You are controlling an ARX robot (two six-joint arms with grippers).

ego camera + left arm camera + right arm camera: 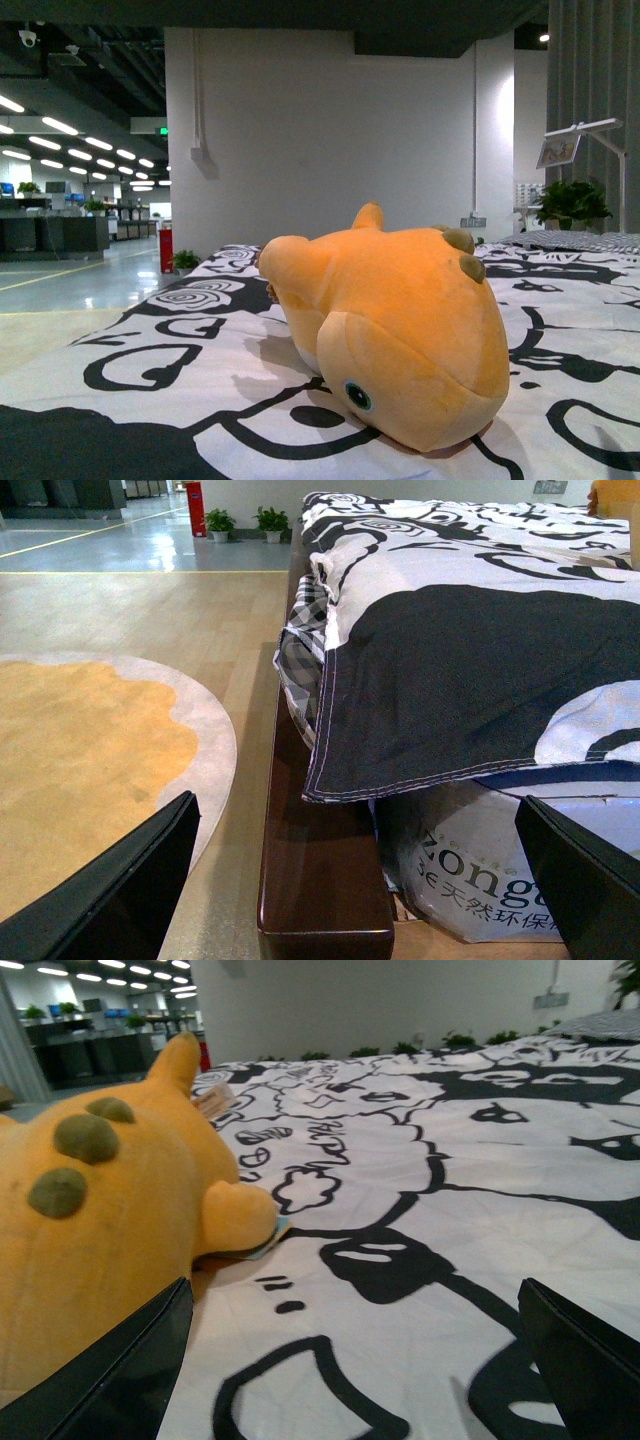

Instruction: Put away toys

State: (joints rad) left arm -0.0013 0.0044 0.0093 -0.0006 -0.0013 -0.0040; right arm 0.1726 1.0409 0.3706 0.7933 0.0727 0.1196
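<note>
The toy (395, 320), an orange-yellow plush animal with a blue-ringed eye and olive bumps on its back, lies on the black-and-white bed cover (150, 340) in the front view, close to the camera. The right wrist view shows the same plush toy (100, 1220) beside one finger of my right gripper (365, 1370), which hovers low over the cover, open and empty. My left gripper (370, 890) is open too, off the bed's side, facing the dark wooden bed frame (315, 880). Neither arm appears in the front view.
The bed cover's edge (440, 710) hangs over a white plastic wrapping with printed lettering (480, 880) inside the bed frame. A round beige and orange rug (90, 750) lies on the wooden floor. A white wall (320, 140) and potted plants (572, 203) stand behind the bed.
</note>
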